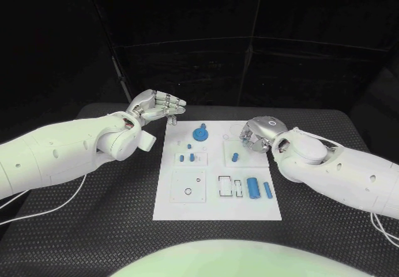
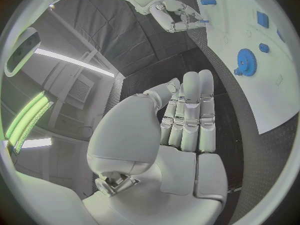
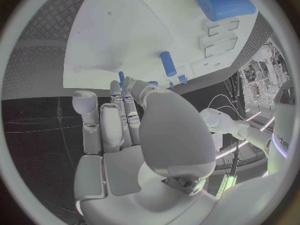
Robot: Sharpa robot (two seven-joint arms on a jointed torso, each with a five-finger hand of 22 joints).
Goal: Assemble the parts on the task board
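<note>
The white rectangular task board (image 1: 218, 209) lies in the middle of the black ribbed table (image 1: 100, 231), its long axis running away from the robot. Bare table lies open on both long sides of it and along its near edge.

The left hand (image 1: 156, 107) hangs over the table just off the board's far left corner, palm turned inward. In the left wrist view its fingers (image 2: 190, 115) lie straight and side by side, with nothing in them.

The right hand (image 1: 258, 134) is over the board's far right corner, fingers curled above the plate. In the left wrist view a small blue pin (image 2: 204, 21) sits at its fingertips, and the right wrist view shows blue between its fingertips (image 3: 122, 87) as well; it appears pinched there, though the grip itself is too small to be sure of.

On the board, a round blue gear (image 1: 200, 134) sits near the far edge, left of centre. A short blue peg (image 1: 235, 156) lies on the right half, tilted, its long axis roughly along the board's length. 2 blue cylinders (image 1: 252, 188) lie side by side near the right edge, both pointing along the board's long axis, the left one thicker. A few small blue pieces (image 1: 191, 156) stand on the left half, behind a square white inset plate (image 1: 189, 186).
</note>
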